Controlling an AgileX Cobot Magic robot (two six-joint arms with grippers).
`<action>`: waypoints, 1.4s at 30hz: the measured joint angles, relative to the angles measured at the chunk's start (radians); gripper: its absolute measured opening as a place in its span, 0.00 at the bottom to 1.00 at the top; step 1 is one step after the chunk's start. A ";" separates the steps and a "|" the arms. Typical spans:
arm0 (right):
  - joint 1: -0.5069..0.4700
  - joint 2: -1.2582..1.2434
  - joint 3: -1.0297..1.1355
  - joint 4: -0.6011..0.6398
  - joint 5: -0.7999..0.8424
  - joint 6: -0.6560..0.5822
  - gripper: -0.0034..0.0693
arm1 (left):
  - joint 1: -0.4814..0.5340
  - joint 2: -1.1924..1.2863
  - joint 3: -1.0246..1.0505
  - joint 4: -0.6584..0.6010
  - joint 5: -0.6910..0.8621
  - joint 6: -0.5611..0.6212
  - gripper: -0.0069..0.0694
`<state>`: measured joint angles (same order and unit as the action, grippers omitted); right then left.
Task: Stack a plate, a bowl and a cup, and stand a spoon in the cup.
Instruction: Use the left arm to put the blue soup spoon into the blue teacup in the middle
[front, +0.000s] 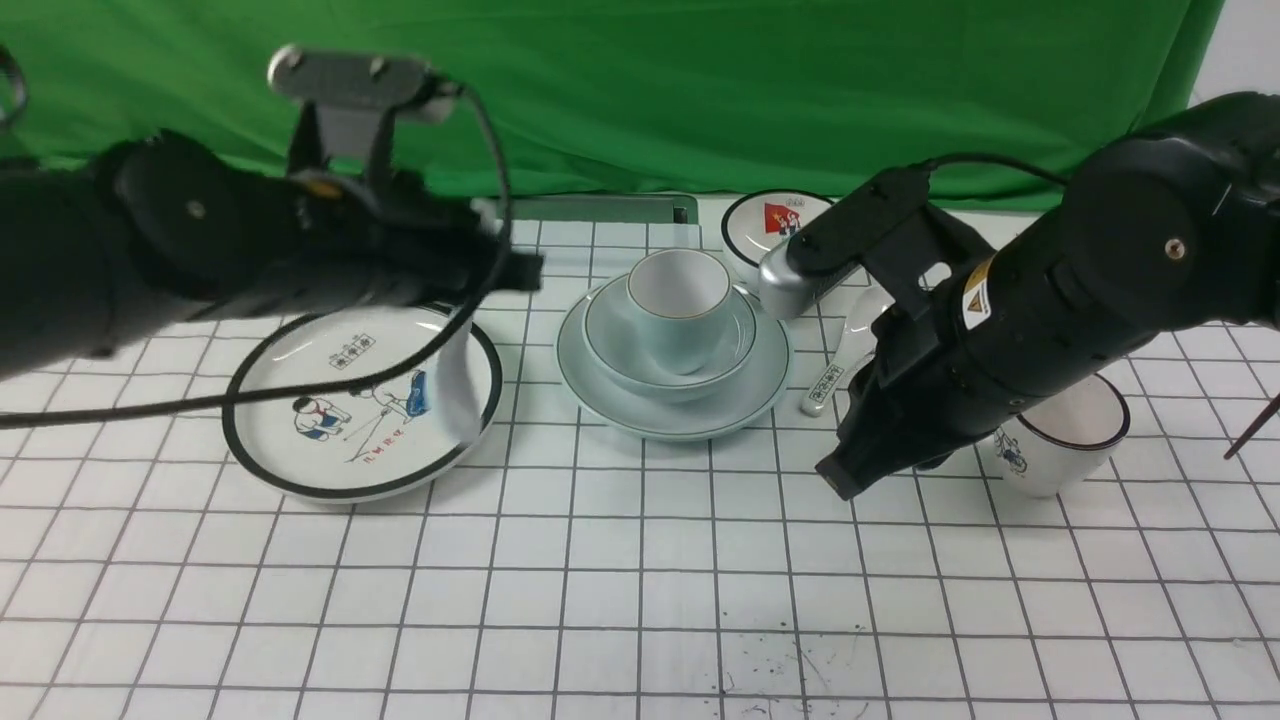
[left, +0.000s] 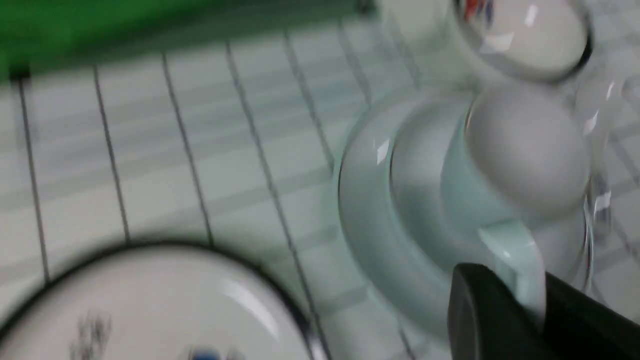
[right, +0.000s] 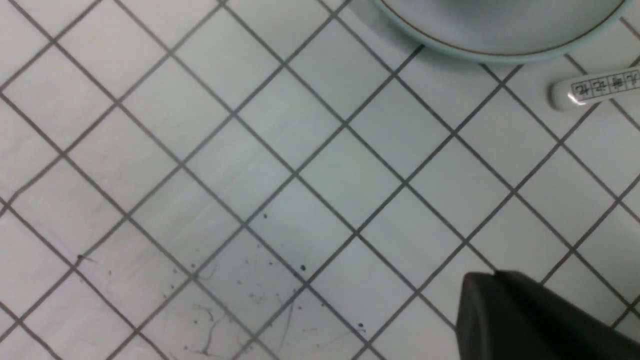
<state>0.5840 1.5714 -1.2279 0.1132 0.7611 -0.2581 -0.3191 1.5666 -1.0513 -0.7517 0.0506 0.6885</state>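
Note:
The pale blue-green plate (front: 600, 400) lies at mid-table with the bowl (front: 745, 335) on it and the cup (front: 680, 300) upright in the bowl. The left wrist view shows the same plate (left: 365, 200), bowl (left: 420, 180) and cup (left: 525, 145), blurred. My left gripper (left: 520, 285) is shut on the white spoon (front: 455, 385), which hangs blurred over the cartoon plate, left of the stack. My right gripper (front: 835, 475) is shut on nothing and hovers well above the cloth, to the front right of the stack; its fingertips (right: 480, 285) are pressed together.
A large cartoon plate (front: 300, 475) lies left of the stack. A printed-handle spoon (front: 825, 385) (right: 595, 90) lies right of it. A red-flag bowl (front: 775, 225) stands behind, and a white cup (front: 1060, 440) with a blue drawing stands upright at the right.

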 joint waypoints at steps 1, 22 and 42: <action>0.000 -0.012 0.002 -0.003 0.017 0.000 0.11 | -0.046 0.024 -0.004 -0.043 -0.136 0.072 0.08; -0.001 -0.283 0.005 -0.122 0.123 0.028 0.13 | -0.141 0.340 -0.340 0.356 -0.320 -0.360 0.08; -0.006 -0.531 0.105 -0.261 0.323 0.134 0.14 | -0.161 0.379 -0.351 0.741 -0.147 -0.580 0.58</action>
<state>0.5777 1.0407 -1.1228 -0.1478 1.0842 -0.1242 -0.4798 1.9457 -1.4026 -0.0106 -0.0968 0.1086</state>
